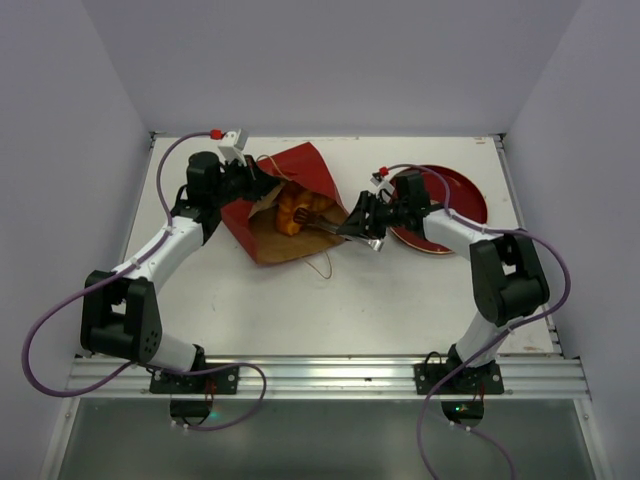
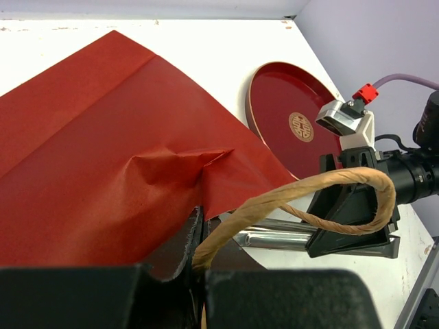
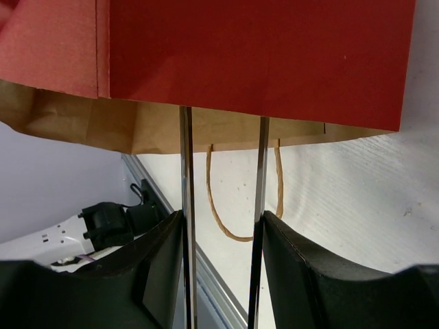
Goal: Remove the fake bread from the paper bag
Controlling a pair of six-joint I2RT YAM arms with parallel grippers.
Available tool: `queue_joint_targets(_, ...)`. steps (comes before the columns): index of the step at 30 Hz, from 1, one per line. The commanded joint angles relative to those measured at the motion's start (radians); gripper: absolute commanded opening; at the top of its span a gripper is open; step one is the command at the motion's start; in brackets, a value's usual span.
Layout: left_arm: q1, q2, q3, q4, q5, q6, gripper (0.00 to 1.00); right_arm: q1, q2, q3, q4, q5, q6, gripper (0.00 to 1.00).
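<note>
The paper bag (image 1: 300, 165) lies on its side at the table's back, red outside and brown inside, its mouth facing the front. Glossy orange fake bread (image 1: 298, 210) shows inside the mouth. My left gripper (image 1: 258, 185) is shut on the bag's upper rim and tan handle (image 2: 309, 188), holding the mouth up. My right gripper (image 1: 365, 222) holds metal tongs (image 1: 325, 228) whose two arms (image 3: 186, 205) reach into the mouth, standing apart. In the right wrist view the bag (image 3: 260, 62) hides the tong tips and the bread.
A round red plate (image 1: 465, 195) with a gold centre mark (image 2: 300, 127) sits at the back right, behind my right arm. The bag's lower handle (image 3: 226, 226) lies loose on the white table in front of the bag. Walls close in on three sides.
</note>
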Motion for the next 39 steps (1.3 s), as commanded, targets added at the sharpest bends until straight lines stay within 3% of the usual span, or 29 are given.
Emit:
queue_joint_targets(1, -0.011, -0.034, -0.011, 0.046, 0.040, -0.021, 0.00, 0.006, 0.018, 0.021, 0.055, -0.020, 0.031, 0.52)
queue_joint_targets(27, -0.011, -0.049, -0.021, 0.046, 0.056, -0.021, 0.00, 0.020, 0.123, 0.071, 0.243, -0.048, 0.197, 0.49)
queue_joint_targets(32, -0.011, -0.053, -0.018, 0.032, 0.048, -0.009, 0.00, 0.020, 0.131, 0.070, 0.240, -0.041, 0.192, 0.33)
queue_joint_targets(37, -0.009, -0.055, -0.013, 0.016, 0.008, 0.014, 0.00, 0.003, 0.074, 0.048, 0.243, -0.057, 0.181, 0.06)
queue_joint_targets(39, -0.009, -0.055, -0.011, 0.015, -0.006, 0.021, 0.00, -0.005, 0.043, 0.042, 0.237, -0.078, 0.175, 0.01)
